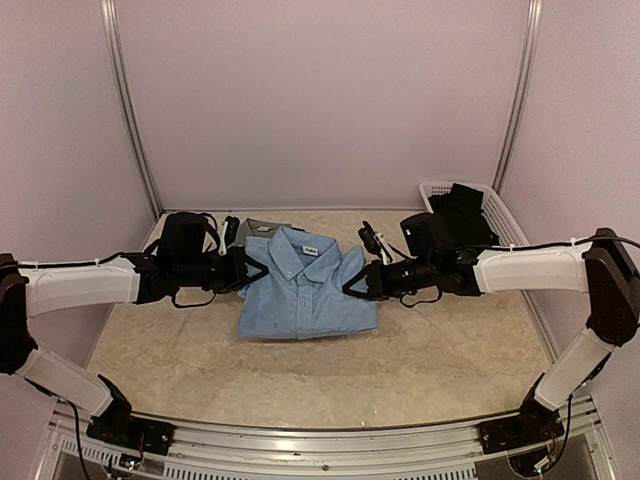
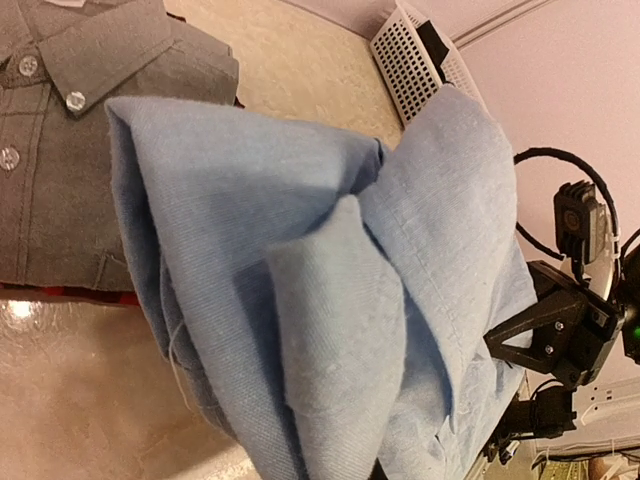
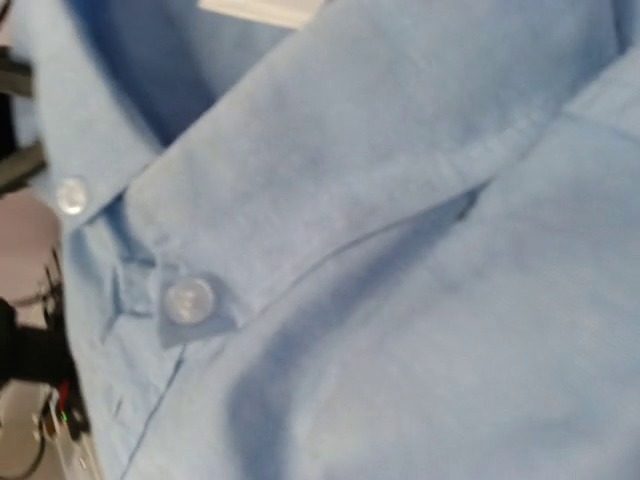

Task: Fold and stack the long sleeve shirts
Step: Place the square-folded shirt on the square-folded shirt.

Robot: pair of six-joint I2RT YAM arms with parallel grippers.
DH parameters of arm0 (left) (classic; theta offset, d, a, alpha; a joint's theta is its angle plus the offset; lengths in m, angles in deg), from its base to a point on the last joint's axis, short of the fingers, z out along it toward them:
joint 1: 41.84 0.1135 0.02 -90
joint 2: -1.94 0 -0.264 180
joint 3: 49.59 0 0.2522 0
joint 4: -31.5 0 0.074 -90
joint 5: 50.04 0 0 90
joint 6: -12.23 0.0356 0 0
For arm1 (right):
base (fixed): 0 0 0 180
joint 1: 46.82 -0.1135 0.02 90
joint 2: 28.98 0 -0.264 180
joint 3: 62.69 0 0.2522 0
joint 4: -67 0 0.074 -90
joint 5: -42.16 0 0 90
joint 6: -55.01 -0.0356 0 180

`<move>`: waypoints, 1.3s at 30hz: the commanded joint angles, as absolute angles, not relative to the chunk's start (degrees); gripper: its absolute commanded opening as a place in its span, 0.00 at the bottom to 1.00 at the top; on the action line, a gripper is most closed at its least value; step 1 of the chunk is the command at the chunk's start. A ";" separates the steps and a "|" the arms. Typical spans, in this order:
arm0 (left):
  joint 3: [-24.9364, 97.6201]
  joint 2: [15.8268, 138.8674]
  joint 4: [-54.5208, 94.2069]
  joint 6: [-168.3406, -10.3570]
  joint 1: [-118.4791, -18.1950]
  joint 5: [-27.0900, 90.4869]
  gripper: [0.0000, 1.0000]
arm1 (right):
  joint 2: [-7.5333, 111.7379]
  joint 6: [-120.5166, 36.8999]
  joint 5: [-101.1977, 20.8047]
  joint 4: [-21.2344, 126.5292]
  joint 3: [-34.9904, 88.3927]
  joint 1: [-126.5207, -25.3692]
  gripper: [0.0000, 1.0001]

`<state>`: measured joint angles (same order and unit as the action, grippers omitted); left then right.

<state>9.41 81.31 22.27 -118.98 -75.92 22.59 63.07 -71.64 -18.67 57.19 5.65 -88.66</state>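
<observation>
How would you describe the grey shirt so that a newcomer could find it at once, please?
Above the middle of the beige table, find the folded light blue shirt. Just behind that shirt's far left corner lies the grey shirt: also folded and collared, but darker and partly hidden by the blue one.

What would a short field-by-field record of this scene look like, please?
light blue shirt: folded, held above mid-table, collar toward the back
grey shirt: folded, behind it at rear left, partly covered
left gripper: shut on the light blue shirt's left edge
right gripper: shut on its right edge
basket: white mesh, rear right, dark cloth inside
table: beige, marbled
</observation>
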 commanded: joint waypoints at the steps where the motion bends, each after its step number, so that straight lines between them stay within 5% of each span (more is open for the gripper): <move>1: 15.58 79.14 15.33 -113.98 -72.31 21.16 0.00 | 60.29 -69.85 -20.62 53.07 11.83 -89.37 0.00; 20: 37.21 97.80 10.19 -103.13 -49.31 17.70 0.00 | 83.86 -70.22 -24.34 58.64 37.36 -87.56 0.00; 39: 60.73 122.96 4.35 -99.66 -46.32 18.56 0.00 | 101.88 -78.69 -20.60 68.28 44.44 -87.48 0.00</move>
